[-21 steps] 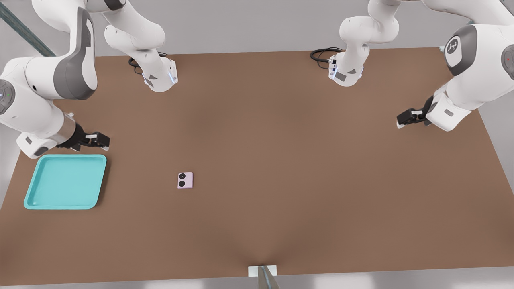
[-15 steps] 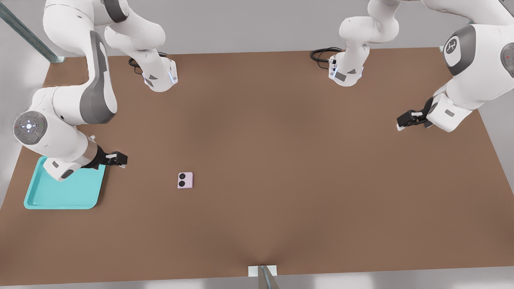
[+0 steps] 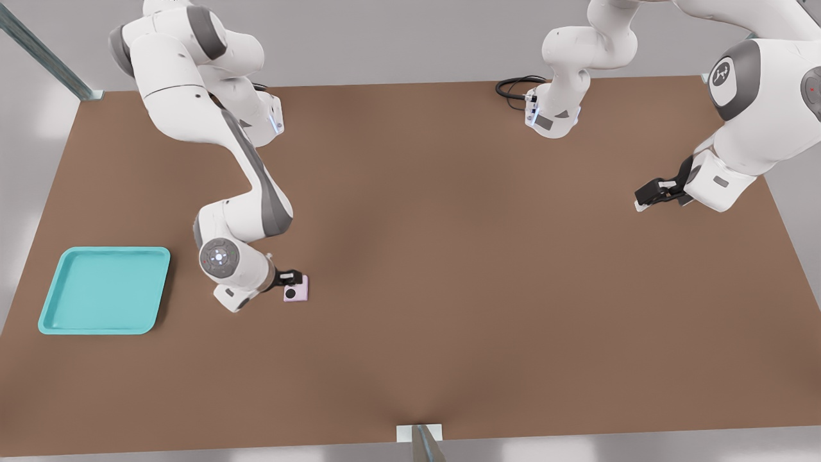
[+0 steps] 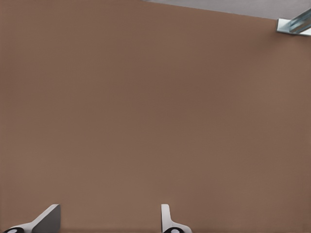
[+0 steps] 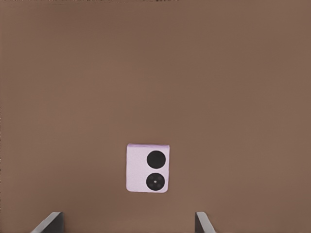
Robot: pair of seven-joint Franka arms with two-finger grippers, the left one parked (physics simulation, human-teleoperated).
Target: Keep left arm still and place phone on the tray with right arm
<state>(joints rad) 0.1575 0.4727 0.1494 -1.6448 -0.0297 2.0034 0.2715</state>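
Pink-lilac and squarish, the phone [image 3: 297, 292] is lying flat on the brown matte table [image 3: 449, 256], two black circles on its face, well apart from the tray [image 3: 102, 290] toward the front view's left. The right arm [image 3: 237, 192] is holding its gripper [image 3: 292, 278] over the phone, fingers [image 5: 48, 224] spread wide and grasping nothing. Lowering squarely so the fingers straddle the phone's smooth edges should give a secure hold. The turquoise tray is shallow, round-cornered, with a raised rim.
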